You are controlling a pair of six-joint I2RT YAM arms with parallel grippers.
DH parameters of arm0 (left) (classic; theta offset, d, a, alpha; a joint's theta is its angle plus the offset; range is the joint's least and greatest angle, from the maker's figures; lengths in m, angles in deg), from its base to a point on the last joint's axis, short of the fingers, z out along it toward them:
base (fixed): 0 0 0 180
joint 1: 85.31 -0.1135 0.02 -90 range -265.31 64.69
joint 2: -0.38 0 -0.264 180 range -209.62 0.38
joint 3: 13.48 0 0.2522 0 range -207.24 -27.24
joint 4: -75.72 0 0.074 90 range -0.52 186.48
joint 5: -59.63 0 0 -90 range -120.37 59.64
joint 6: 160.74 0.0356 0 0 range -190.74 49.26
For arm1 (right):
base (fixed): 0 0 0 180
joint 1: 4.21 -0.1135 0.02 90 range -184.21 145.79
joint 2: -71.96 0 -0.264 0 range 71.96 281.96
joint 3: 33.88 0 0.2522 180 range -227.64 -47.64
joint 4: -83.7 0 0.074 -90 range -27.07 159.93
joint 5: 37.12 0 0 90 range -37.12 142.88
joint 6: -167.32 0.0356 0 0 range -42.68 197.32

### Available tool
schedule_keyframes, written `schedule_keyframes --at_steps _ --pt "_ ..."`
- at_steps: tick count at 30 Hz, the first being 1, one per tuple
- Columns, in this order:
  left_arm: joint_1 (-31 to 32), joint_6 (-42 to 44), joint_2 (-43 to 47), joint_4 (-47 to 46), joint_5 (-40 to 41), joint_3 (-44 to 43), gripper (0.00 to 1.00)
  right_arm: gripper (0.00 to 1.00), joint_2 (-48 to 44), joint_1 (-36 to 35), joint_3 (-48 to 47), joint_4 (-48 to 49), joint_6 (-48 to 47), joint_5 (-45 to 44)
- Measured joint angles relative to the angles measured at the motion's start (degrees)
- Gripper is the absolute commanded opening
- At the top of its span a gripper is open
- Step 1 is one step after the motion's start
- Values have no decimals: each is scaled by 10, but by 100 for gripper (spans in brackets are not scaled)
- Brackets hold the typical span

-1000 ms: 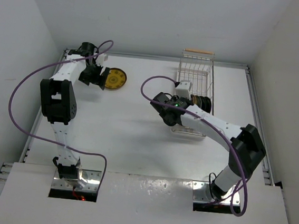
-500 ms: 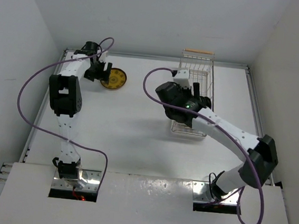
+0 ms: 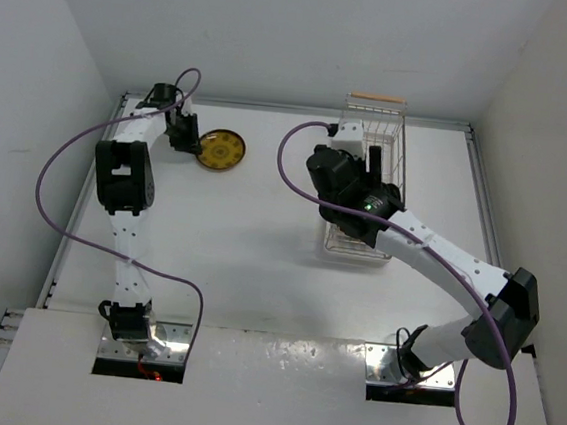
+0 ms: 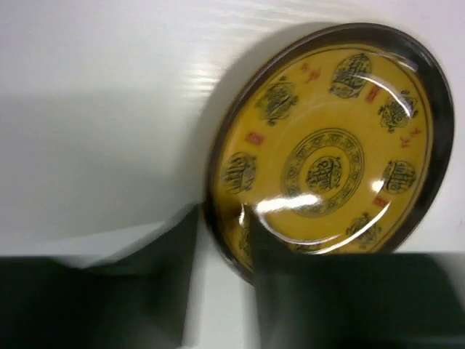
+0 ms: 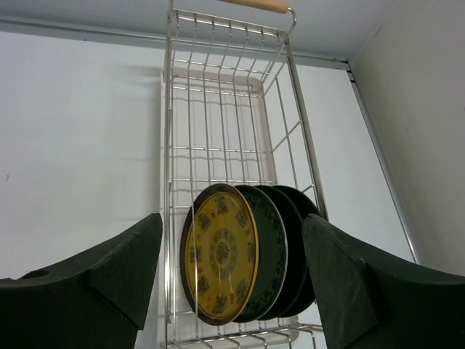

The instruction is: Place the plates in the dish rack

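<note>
Left end effector straddles the rim of the loose yellow plate, which lies flat near the desk's far left corner; whether it pinches yet, I cannot tell. Right end effector gapes wide and empty over the dish rack near the far right corner. In the rack, the racked yellow plate, teal plate and black plates stand on edge.
</note>
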Motion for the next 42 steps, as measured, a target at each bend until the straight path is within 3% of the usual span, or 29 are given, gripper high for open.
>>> schedule_keyframes --at_steps 1,2,7,15,20,23,27,30,31,34,35,38,42 --pt "-2 -5 0 -3 -19 5 5 77 0 0 1 5 -4 2" --pt "-3 -9 0 -5 -41 10 0 77 0 0 1 11 -9 3" --pt "-8 -11 0 5 -155 24 0 81 0 1 6 31 -25 46" --pt "-8 39 36 30 -303 34 0 81 42 83 -14 17 2 406" --pt "10 129 182 40 -377 104 0 84 56 130 -9 58 40 581" --pt "36 182 255 59 -441 111 0 84 66 149 -9 97 70 651" --pt "69 214 274 78 -496 111 0 80 98 166 -9 151 106 709" --pt "85 221 257 90 -507 115 0 59 134 171 -11 187 129 742" --pt "87 222 251 95 -507 117 0 37 147 170 -12 198 137 751" --pt "90 230 234 104 -495 119 0 6 177 170 -12 216 170 772" --pt "90 231 230 104 -490 118 12 0 180 170 -12 221 176 780" --pt "88 215 217 108 -460 103 64 0 181 168 -12 228 193 775" --pt "90 172 206 111 -337 62 84 0 159 158 1 211 193 696"
